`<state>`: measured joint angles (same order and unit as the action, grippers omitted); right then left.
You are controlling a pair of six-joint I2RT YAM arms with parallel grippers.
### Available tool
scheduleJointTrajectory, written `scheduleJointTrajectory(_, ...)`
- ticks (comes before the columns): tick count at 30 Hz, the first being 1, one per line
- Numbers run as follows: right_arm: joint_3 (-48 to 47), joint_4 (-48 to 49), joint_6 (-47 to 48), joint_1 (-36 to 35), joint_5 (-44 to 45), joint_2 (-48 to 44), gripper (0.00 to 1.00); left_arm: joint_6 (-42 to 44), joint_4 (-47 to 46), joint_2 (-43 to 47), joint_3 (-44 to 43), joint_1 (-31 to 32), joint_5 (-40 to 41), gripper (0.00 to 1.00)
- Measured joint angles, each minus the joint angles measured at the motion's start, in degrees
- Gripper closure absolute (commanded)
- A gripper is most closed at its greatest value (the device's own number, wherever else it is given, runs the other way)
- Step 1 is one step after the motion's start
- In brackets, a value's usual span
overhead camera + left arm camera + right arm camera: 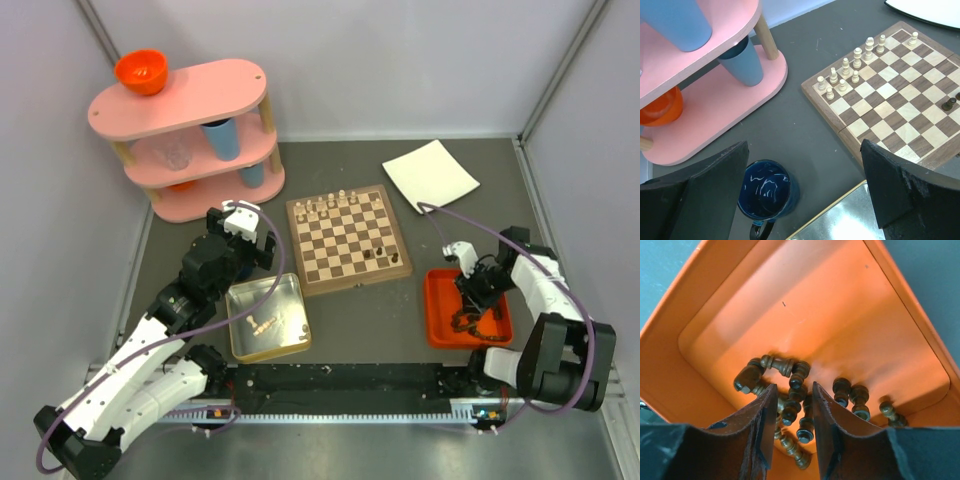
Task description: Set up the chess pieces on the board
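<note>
The board [355, 283] lies mid-table, with cream chess pieces [325, 206] along its far rows and a few dark ones [380, 252] near its right edge. In the left wrist view the board [890, 100] and the cream pieces [855, 65] show at upper right. Several dark chess pieces [790, 371] lie heaped in the orange tray [815, 300]. My right gripper [795, 392] is down in that heap, its fingers narrowed around dark pieces lying between them. In the top view it [470, 303] hangs over the tray [437, 330]. My left gripper [804, 150] stands open and holds nothing.
A silver tin [240, 340] with a few cream pieces sits in front of the board, its corner [855, 220] under the left fingers. A blue mug [767, 192] stands by the left gripper. A pink shelf [180, 100] with cups fills the far left, and a white square plate [430, 175] the far right.
</note>
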<state>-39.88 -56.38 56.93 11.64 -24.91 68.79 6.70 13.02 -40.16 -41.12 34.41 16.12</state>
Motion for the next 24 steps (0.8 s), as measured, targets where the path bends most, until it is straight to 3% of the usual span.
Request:
scheduleJointTrajectory(9,0.9,3.4,-1.5,-1.3,1.9,2.4,0.76,0.0,0.0,0.0,0.0,0.0,0.0,0.01)
scheduleJointTrajectory(16,0.9,3.9,-2.1,-2.0,2.2,2.6,0.93,0.0,0.0,0.0,0.0,0.0,0.0,0.01)
scheduleJointTrajectory(24,0.7,4.2,-3.1,-2.2,2.9,1.4,0.95,0.0,0.0,0.0,0.0,0.0,0.0,0.01)
